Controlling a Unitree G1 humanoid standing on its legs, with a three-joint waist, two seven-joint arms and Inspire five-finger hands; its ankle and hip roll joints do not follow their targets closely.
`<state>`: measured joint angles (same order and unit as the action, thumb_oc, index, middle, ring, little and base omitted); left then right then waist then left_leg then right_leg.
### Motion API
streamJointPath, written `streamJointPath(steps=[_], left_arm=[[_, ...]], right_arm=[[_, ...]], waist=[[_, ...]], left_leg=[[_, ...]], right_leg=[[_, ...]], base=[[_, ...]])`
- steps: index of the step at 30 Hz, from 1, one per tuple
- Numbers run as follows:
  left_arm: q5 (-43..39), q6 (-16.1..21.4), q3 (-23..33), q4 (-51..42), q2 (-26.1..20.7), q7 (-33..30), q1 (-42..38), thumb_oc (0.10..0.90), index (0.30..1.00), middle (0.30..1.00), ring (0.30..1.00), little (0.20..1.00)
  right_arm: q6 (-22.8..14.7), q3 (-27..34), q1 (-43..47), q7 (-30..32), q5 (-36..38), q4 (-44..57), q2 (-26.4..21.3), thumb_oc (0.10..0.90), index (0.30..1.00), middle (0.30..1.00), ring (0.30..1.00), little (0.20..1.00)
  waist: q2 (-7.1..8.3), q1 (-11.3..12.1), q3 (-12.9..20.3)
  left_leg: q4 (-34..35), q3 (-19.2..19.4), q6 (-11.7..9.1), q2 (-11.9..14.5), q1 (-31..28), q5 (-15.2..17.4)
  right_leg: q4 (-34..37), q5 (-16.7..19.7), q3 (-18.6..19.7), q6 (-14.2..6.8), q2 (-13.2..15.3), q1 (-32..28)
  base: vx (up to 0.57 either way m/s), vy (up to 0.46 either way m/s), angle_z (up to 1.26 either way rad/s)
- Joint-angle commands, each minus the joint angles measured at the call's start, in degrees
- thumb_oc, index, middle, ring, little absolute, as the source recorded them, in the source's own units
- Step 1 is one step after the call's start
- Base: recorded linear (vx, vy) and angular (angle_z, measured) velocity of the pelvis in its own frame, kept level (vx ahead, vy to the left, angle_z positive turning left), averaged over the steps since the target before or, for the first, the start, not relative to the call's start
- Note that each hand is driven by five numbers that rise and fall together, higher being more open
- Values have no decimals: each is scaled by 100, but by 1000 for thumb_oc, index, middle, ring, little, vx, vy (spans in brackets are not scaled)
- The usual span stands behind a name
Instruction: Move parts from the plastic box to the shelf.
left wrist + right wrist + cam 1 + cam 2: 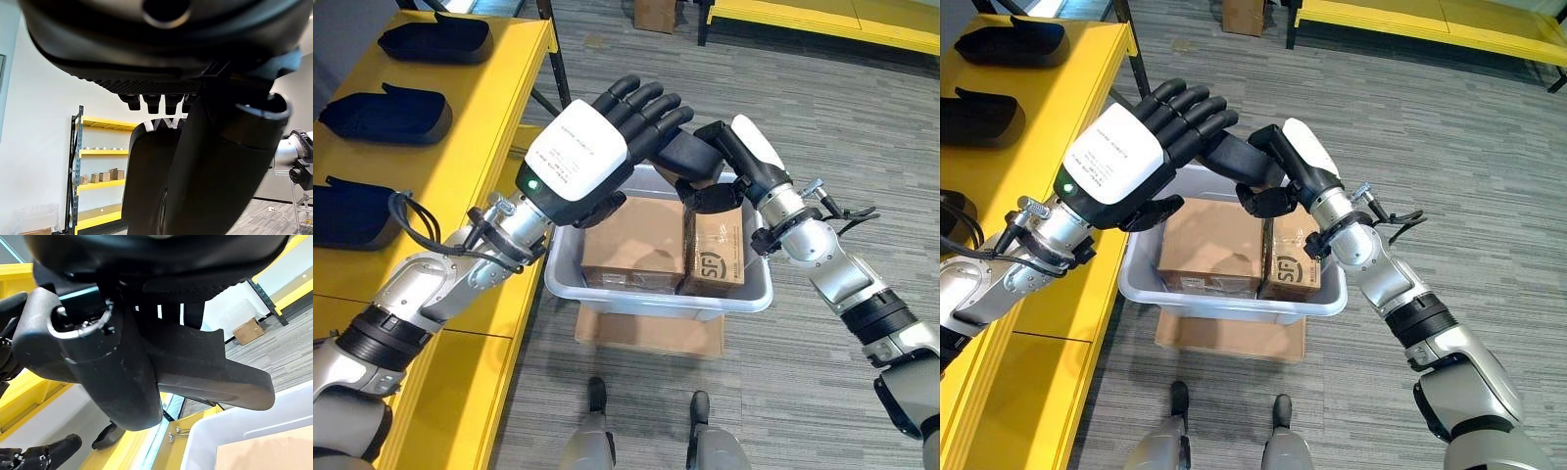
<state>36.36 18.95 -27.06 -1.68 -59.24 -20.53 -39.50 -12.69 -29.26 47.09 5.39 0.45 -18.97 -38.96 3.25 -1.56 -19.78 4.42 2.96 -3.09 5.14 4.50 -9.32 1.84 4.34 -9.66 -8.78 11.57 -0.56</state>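
Note:
A black moulded part (687, 155) hangs above the grey plastic box (656, 299), between my two hands. My right hand (744, 166) is shut on its right end, fingers curled round its far side and the black thumb on its near side; the right wrist view shows the part (210, 367) running out past the hand. My left hand (582, 157) lies over the part's left end with its fingers straight, resting on it. Three more black parts (386, 116) lie on the yellow shelf (470, 147) at the left.
Two cardboard boxes (631, 240) lie inside the plastic box, which stands on a flat cardboard sheet (651, 335) on the grey floor. The shelf's edge runs close along the box's left side. A second yellow rack (822, 15) stands far back.

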Motion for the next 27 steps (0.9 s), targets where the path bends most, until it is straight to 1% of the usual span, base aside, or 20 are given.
streamJointPath(steps=[1,10,27], left_arm=[[-253,-5,-135,420,607,-248,-64,900,1000,1000,1000,1000],[-235,-4,-273,484,672,-198,-168,900,1000,1000,1000,1000],[-244,-12,-299,511,752,-151,-191,900,1000,1000,1000,1000]], right_arm=[[-499,-165,263,316,72,-298,429,400,300,300,300,300],[-489,-192,306,336,-4,-308,465,400,300,300,300,300],[-451,-275,268,245,-67,-380,621,400,300,300,300,300]], waist=[[50,56,1652],[51,35,1643],[48,25,1663]], left_leg=[[58,108,-226,393,-975,1192],[58,105,-222,386,-968,1196],[58,119,-214,400,-1010,1214]], right_leg=[[-429,-44,321,-380,296,231],[-426,-42,329,-381,292,238],[-431,-64,377,-368,281,222]], base=[[0,0,0],[0,0,0],[0,0,0]])
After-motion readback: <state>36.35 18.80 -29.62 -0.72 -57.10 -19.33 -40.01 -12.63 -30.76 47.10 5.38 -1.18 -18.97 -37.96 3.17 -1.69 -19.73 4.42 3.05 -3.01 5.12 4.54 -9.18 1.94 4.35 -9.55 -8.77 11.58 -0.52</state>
